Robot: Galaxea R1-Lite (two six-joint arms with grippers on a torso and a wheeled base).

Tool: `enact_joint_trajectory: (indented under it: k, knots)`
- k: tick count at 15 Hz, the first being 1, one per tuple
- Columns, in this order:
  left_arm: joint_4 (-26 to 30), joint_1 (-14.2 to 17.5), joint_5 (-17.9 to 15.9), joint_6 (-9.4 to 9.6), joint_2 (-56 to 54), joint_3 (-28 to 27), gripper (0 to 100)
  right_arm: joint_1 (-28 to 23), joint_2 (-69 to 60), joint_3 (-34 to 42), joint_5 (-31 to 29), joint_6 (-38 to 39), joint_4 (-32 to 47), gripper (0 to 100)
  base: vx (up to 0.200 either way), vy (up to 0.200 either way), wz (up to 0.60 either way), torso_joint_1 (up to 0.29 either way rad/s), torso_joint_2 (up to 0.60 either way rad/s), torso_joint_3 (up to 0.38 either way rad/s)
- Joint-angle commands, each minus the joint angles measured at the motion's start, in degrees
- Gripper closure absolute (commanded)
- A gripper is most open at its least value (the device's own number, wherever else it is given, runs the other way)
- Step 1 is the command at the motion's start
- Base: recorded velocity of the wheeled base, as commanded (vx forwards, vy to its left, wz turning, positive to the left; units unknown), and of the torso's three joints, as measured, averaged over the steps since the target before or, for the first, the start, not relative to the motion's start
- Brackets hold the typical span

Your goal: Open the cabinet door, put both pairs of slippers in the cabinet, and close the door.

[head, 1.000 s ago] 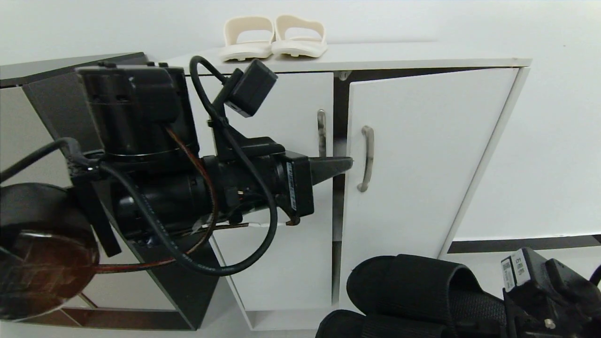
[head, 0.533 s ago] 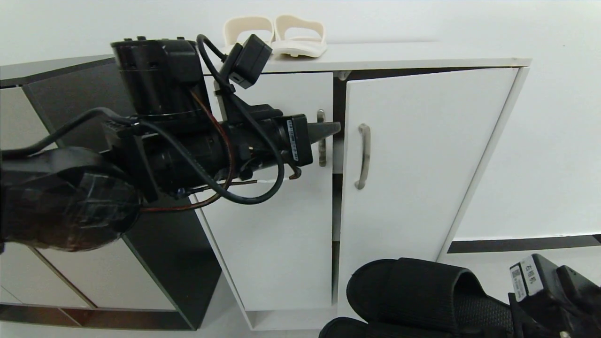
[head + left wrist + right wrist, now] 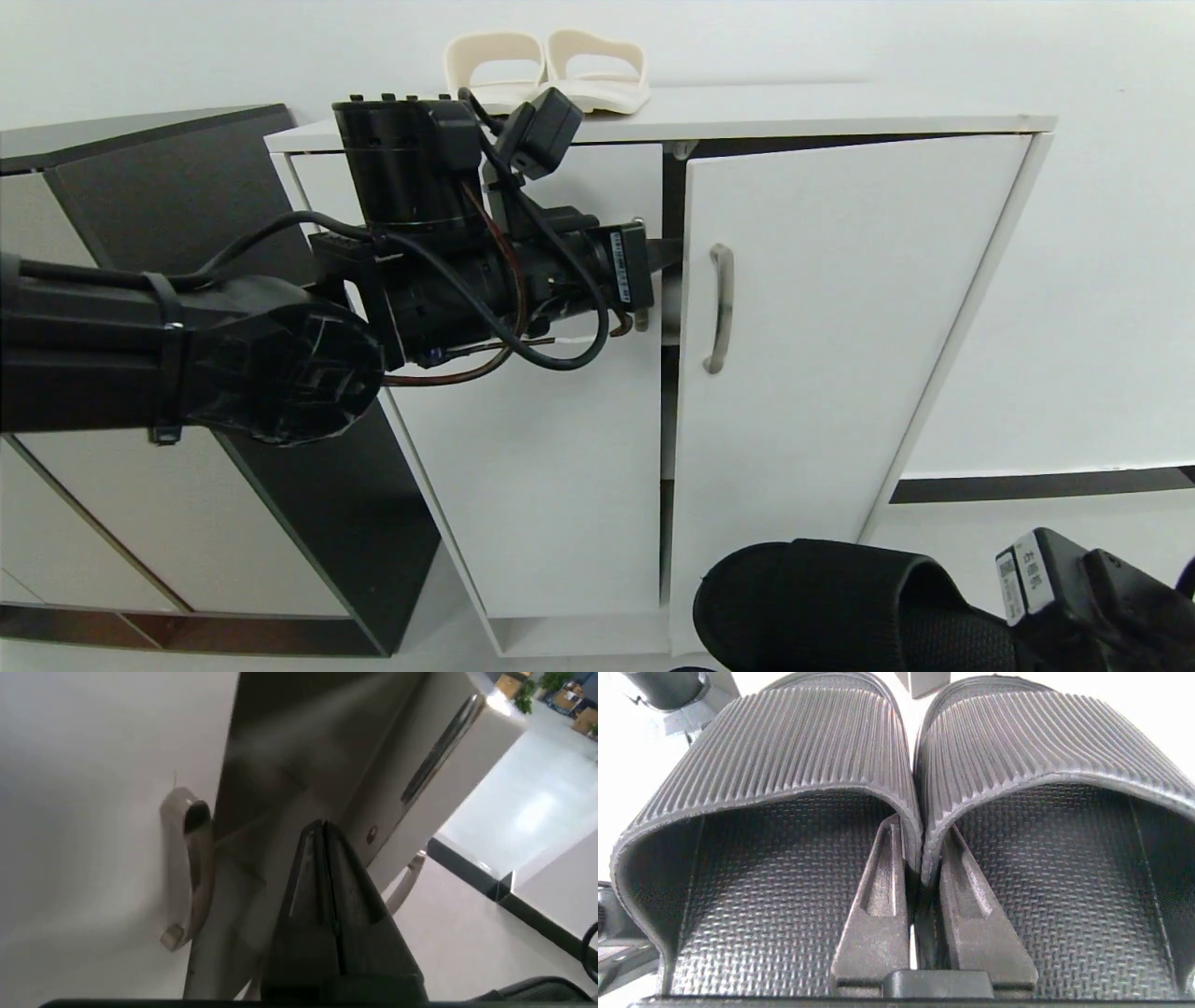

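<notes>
- A dark unit [image 3: 177, 159] stood at the far left, touching the side of the white cabinet [image 3: 840, 103].
- The left gripper [image 3: 670, 252] reached in from the left at handle height. Its fingers [image 3: 322, 887] were clenched together on nothing, and their tip sat in the dark gap between the two doors.
- The left door [image 3: 551, 467] carried the left handle [image 3: 187, 873], just beside that tip.
- The cream slippers [image 3: 546, 70] lay side by side on the cabinet top, at its far edge above the left door.
- The right door [image 3: 840, 327] stood slightly ajar, with the right handle [image 3: 719, 308] near its left edge.
- The black slippers [image 3: 840, 607] hung near, low and right of the gap.
- The right gripper [image 3: 920, 905] was grasping them, one finger inside each slipper, pinching their touching inner walls together.
</notes>
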Motion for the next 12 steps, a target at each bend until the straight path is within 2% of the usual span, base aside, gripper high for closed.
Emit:
enact_joint_trajectory:
  k: [1, 3, 6, 7, 9, 10, 12]
  knots:
    - [-0.05, 0.00, -0.01, -0.01, 0.34, -0.08, 100, 0.10, 0.75, -0.09, 0.01, -0.02, -0.05, 100, 0.000, 0.000, 0.00, 0.000, 0.00, 0.000]
    - [-0.05, -0.09, 0.34, -0.01, 0.16, -0.08, 100, 0.10, 1.02, -0.18, 0.01, -0.02, -0.05, 100, 0.000, 0.000, 0.00, 0.000, 0.00, 0.000]
    - [-0.14, -1.93, 5.00, 0.17, 0.16, 0.36, 100, 1.69, 1.28, -0.35, 0.01, 0.42, 0.12, 100, -0.200, 0.000, 0.00, 0.007, 0.00, 0.001]
    - [-0.23, -5.45, 7.02, 0.43, -0.63, 1.50, 100, 2.65, 1.19, -0.18, 0.01, 1.13, 0.12, 100, -0.200, 0.000, 0.00, 0.007, 0.01, 0.007]
    - [-0.49, -9.76, 7.46, 0.43, -2.83, 3.17, 100, 3.62, 0.58, -0.18, 0.01, 2.00, 0.12, 100, -0.200, 0.000, 0.00, 0.005, 0.00, 0.005]
    - [-0.40, -13.54, 7.38, 0.34, -3.97, 3.70, 100, 3.88, 0.31, -0.18, 0.01, 2.00, 0.04, 100, -0.200, 0.000, 0.00, 0.002, -0.01, 0.002]
    - [-0.40, -15.03, 7.38, 0.34, -4.06, 3.61, 100, 3.88, 0.49, -0.18, -0.08, 2.00, -0.14, 100, -0.200, 0.000, 0.00, -0.005, 0.00, 0.000]
